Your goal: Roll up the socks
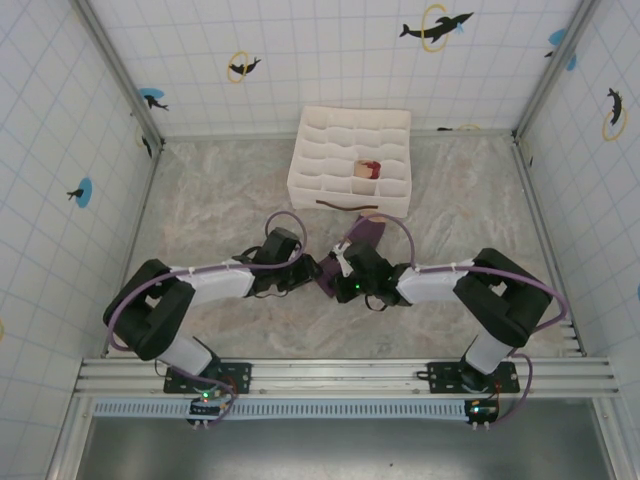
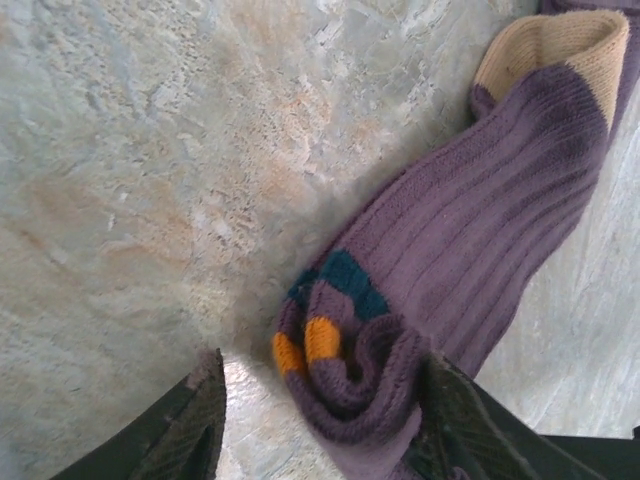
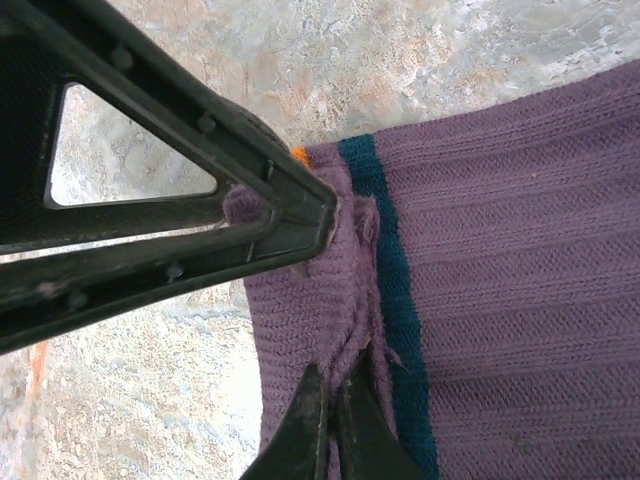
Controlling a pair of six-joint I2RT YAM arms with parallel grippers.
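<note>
The dark purple sock (image 2: 470,220) lies on the marble-patterned table with its tan toe (image 2: 550,50) far from me. Its cuff end, with teal and orange marks, is curled into a small roll (image 2: 350,380). My left gripper (image 2: 325,435) stands open around that roll; the right finger (image 2: 465,430) touches it and the left finger (image 2: 185,435) is clear of it. My right gripper (image 3: 335,425) is shut on a pinched fold of the purple sock (image 3: 500,250) beside the teal stripe. From above, both grippers (image 1: 308,275) (image 1: 338,278) meet at the sock's near end (image 1: 368,230). The beige and dark red sock (image 1: 367,170) sits in a box compartment.
The white gridded organiser box (image 1: 330,135) stands at the back centre. A thin brown handle is fixed to its front side. White tiled walls enclose the table on three sides. A black finger frame (image 3: 150,160) crosses the right wrist view.
</note>
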